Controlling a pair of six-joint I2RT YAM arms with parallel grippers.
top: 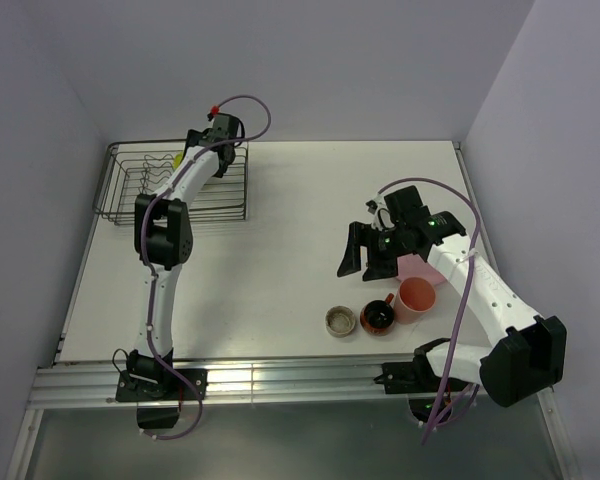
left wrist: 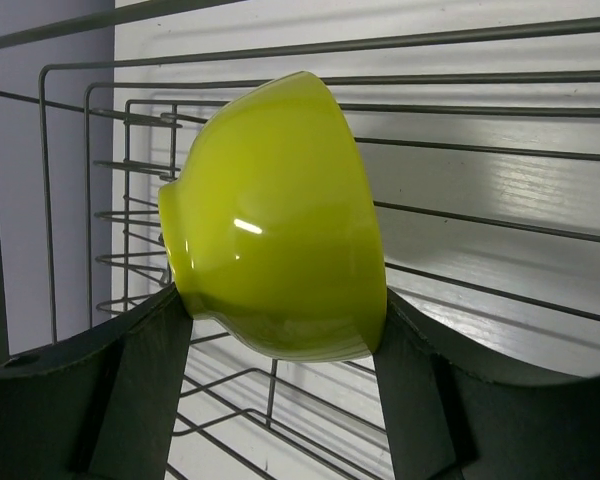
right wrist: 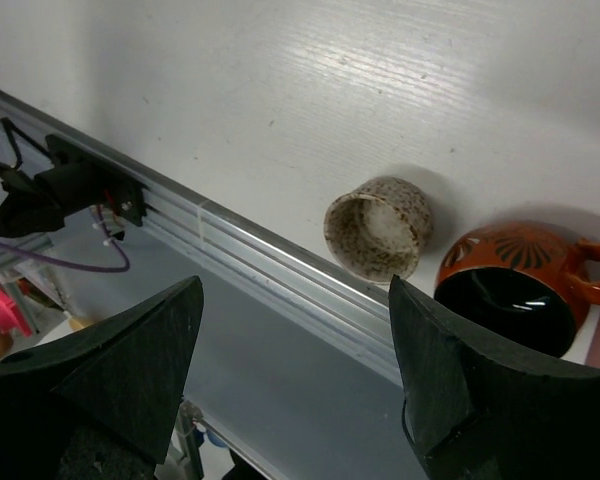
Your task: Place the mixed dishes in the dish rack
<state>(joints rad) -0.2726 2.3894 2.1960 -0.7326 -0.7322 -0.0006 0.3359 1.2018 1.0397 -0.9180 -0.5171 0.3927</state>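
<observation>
My left gripper (left wrist: 280, 335) is shut on the lime-green bowl (left wrist: 275, 220), which is tipped on its side inside the dish rack (left wrist: 480, 150). One finger presses near the bowl's foot and the other at its rim. From above, the dish rack (top: 120, 185) stands at the far left with the left gripper (top: 192, 155) over it, and only a sliver of the bowl (top: 180, 158) shows. My right gripper (top: 365, 255) hangs open above the table with nothing in it. Near it lie the pink plate (top: 422, 270), salmon-pink cup (top: 417, 298), orange-red mug (top: 378, 318) and beige cup (top: 340, 321).
In the right wrist view, the beige cup (right wrist: 378, 228) and the mug (right wrist: 510, 290) sit close to the table's aluminium front rail (right wrist: 260, 260). My right arm partly covers the pink plate. Walls enclose the table on the left, back and right.
</observation>
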